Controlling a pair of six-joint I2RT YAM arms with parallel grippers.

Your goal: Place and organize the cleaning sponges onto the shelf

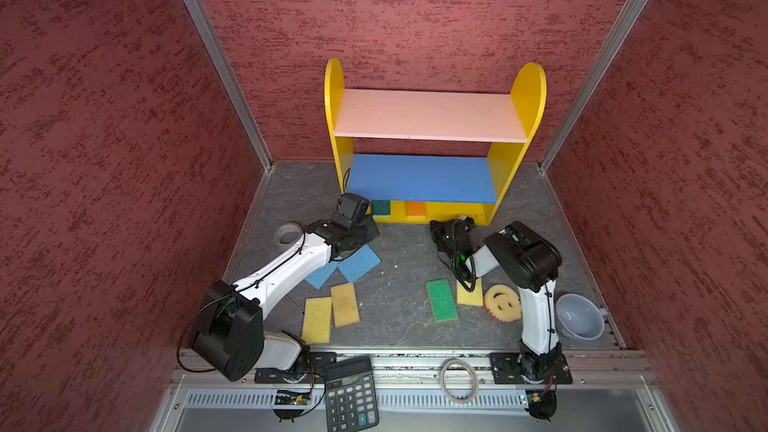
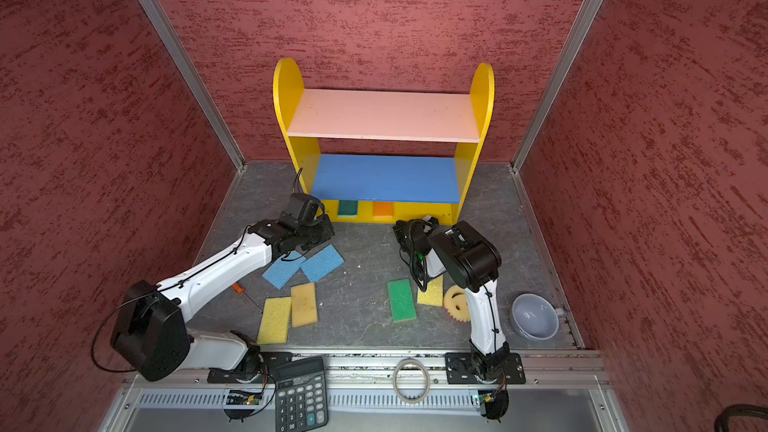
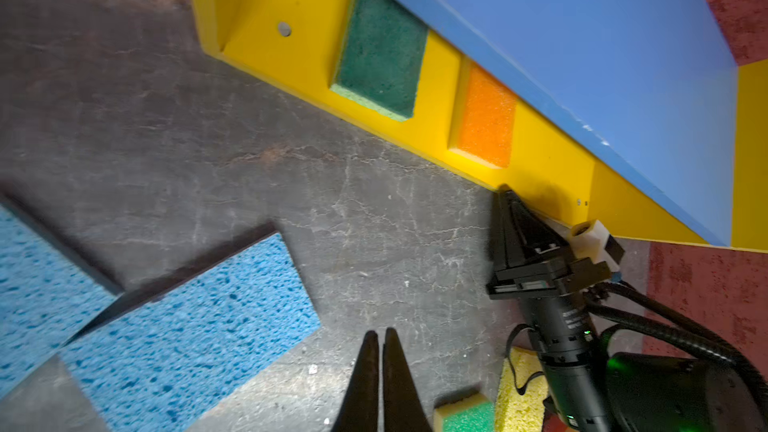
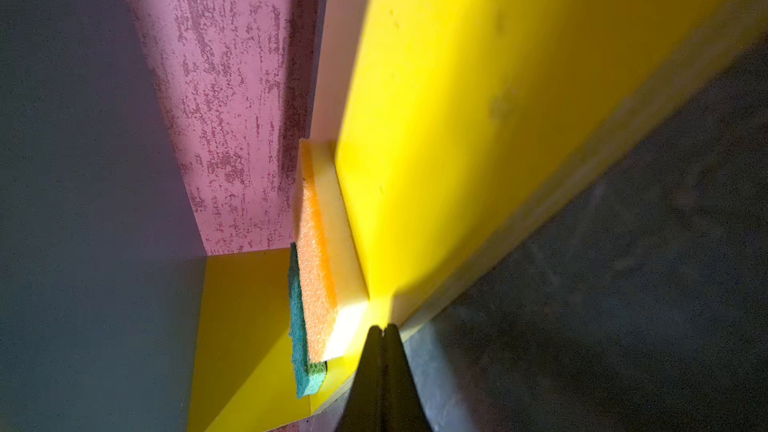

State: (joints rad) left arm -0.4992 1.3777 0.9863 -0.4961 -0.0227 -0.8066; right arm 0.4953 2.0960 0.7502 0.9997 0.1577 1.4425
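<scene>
The shelf [image 1: 334,89] stands at the back with its pink and blue boards bare. On its yellow bottom board lie a green-topped sponge [image 1: 381,208] and an orange-topped sponge [image 1: 416,209], side by side. Two blue sponges [image 1: 359,262] overlap beside the left arm. A yellow sponge [image 1: 317,320] and a tan one [image 1: 345,305] lie nearer the front. At the right are a green sponge [image 1: 441,300], a yellow sponge [image 1: 469,293] and the round smiley [image 1: 503,303]. My left gripper [image 3: 380,332] is shut and empty over bare floor beside the blue sponges. My right gripper [image 4: 382,328] is shut and empty, tips at the bottom board's front edge beside the orange-topped sponge [image 4: 318,276].
A black calculator [image 1: 351,394] and a loose ring [image 1: 458,380] lie on the front rail. A tape roll [image 1: 288,233] sits at the left wall and a grey bowl [image 1: 579,322] at the front right. Red walls close in three sides.
</scene>
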